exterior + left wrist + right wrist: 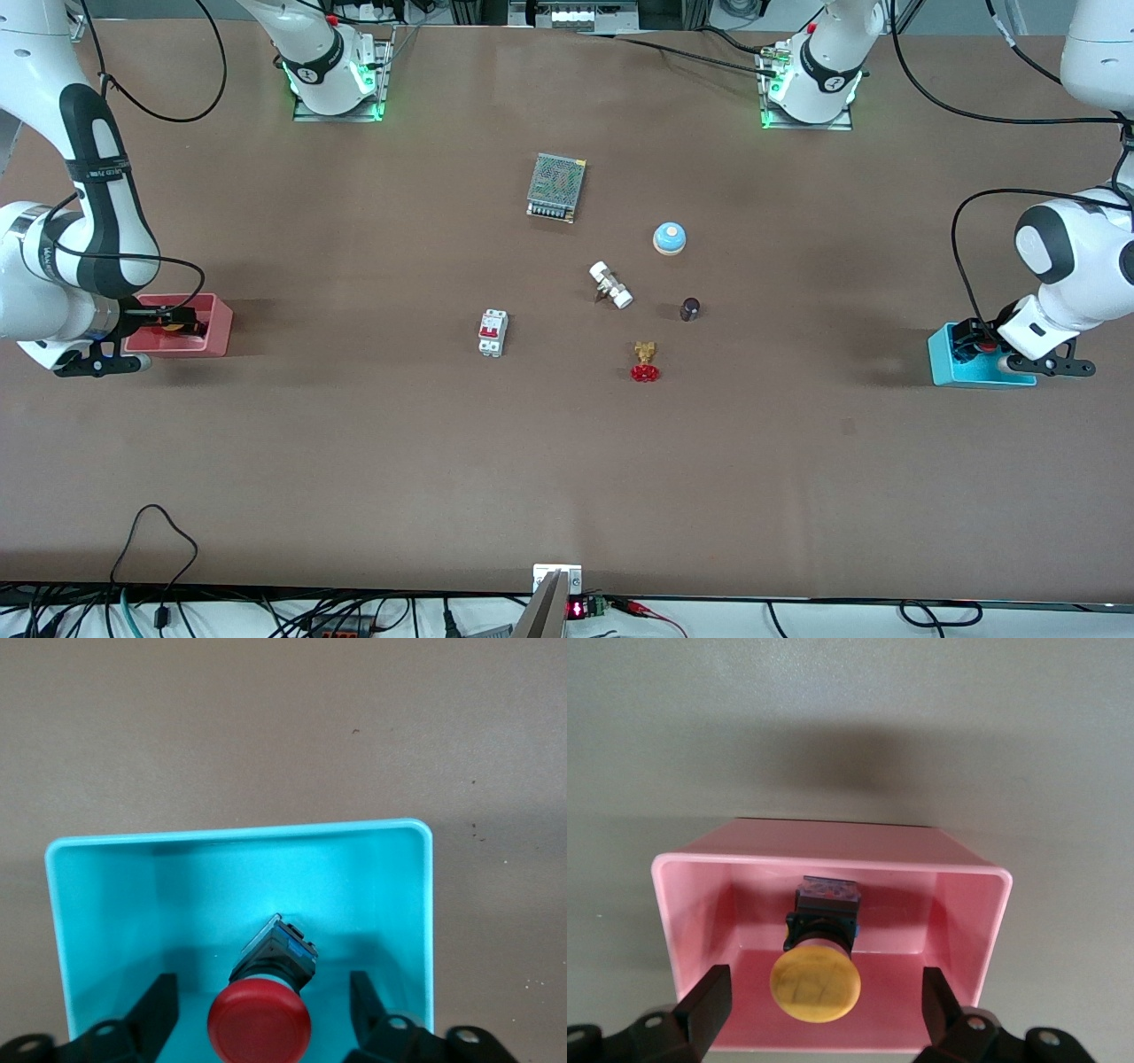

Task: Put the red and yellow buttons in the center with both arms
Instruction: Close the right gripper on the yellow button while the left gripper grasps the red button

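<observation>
The red button (260, 1023) lies in a cyan bin (106, 904) at the left arm's end of the table. My left gripper (261, 981) is open and lowered into the bin, with one finger on each side of the button and not touching it. The yellow button (815, 985) lies in a pink bin (691, 895) at the right arm's end. My right gripper (826, 974) is open around it in the same way. The front view shows the left gripper (979, 347) at the cyan bin (948, 368) and the right gripper (168, 326) at the pink bin (217, 332). The center of the brown tabletop (567, 408) lies between them.
In the middle of the table are a metal power supply (556, 187), a blue-domed bell (670, 237), a white fitting (610, 284), a small dark cylinder (689, 308), a brass valve with a red handwheel (645, 361) and a white circuit breaker (493, 333).
</observation>
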You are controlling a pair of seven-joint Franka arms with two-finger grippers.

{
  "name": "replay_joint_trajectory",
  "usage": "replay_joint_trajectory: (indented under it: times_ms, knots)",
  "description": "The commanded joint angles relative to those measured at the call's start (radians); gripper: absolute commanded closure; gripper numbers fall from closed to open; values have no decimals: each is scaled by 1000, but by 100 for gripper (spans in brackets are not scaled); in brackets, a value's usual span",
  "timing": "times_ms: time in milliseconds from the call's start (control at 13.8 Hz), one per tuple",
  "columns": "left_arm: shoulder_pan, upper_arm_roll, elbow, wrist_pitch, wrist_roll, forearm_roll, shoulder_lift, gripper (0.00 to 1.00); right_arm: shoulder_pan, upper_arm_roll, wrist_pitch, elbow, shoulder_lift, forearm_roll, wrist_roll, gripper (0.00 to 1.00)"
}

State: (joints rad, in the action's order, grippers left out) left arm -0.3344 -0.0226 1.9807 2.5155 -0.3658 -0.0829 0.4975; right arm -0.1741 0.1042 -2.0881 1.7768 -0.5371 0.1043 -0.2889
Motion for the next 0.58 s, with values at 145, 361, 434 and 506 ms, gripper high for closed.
replay_joint_trajectory:
  times_ms: [145, 361, 434, 506]
  knots:
    - [-12, 9, -6, 12, -28, -12, 15, 40, -7, -3, -15, 10, -4, 18, -10, 16]
    - [-12, 9, -17, 11, -33, -12, 19, 51, -8, -3, -15, 10, -6, 18, -10, 23]
    - [-12, 9, -19, 11, -33, -12, 19, 57, -10, -3, -15, 10, -10, 18, -12, 28]
    - [-11, 9, -20, 11, -33, -12, 19, 63, -10, -3, -15, 10, -12, 20, -13, 29]
